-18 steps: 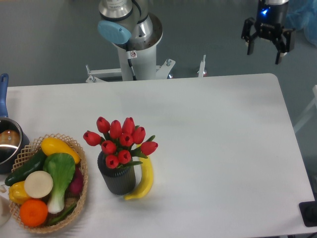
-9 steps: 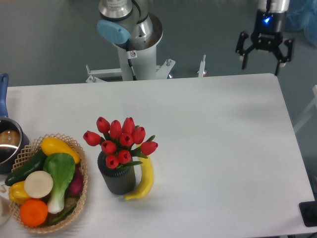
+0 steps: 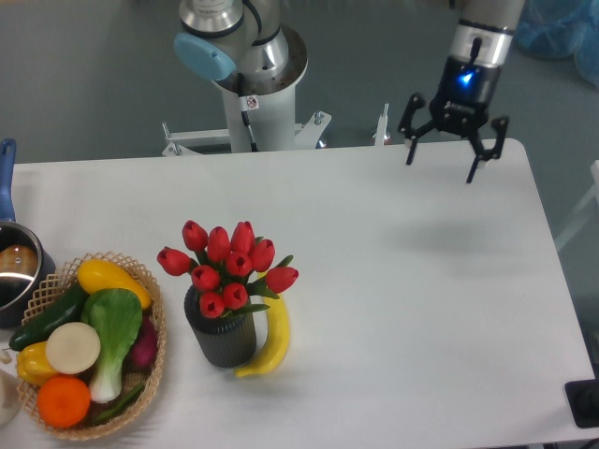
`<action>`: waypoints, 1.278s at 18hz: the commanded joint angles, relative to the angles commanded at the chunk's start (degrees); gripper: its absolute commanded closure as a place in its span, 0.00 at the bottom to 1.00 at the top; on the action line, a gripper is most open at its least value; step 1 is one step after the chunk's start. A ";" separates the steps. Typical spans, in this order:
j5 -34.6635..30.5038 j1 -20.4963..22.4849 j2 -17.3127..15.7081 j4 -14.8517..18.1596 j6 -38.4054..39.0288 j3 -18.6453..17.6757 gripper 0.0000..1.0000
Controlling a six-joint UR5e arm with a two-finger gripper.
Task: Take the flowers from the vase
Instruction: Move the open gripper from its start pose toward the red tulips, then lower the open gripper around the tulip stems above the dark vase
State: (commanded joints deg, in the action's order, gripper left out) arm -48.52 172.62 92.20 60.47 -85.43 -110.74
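Your gripper point(image 3: 441, 167) hangs above far right part of table point(image 3: 402, 281), jaws spread wide, nothing between them, blue light lit on wrist. Well apart from flowers point(image 3: 227, 267). You see red tulip bunch upright in dark ribbed vase point(image 3: 223, 339), front left of table centre, buds spreading wider than vase mouth. Banana point(image 3: 270, 340) lies just beside vase on its right, touching or nearly so. Wicker basket point(image 3: 150, 369) with vegetables and fruit sits left of vase. Pot point(image 3: 16, 271) at left table edge.
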 joint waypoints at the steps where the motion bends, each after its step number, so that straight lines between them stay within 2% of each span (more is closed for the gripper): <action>1: 2.18 -0.79 0.09 0.00 0.26 0.09 0.00; 4: 6.06 -2.81 0.00 0.09 0.44 0.26 0.00; 7: 6.68 -6.76 0.44 0.09 0.44 1.05 0.00; 11: 7.21 -8.53 0.70 -0.18 -0.35 0.09 0.00; 13: 10.62 -10.89 0.70 -0.18 -0.26 -0.61 0.00; 15: 14.67 -11.52 0.53 -0.26 -0.35 -1.84 0.00; 18: 16.70 -12.66 -0.17 -0.26 -0.35 -4.56 0.00; 23: 17.76 -13.45 0.44 -0.35 -0.44 -4.83 0.00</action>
State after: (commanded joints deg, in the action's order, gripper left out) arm -30.76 159.17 92.63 60.12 -85.87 -115.57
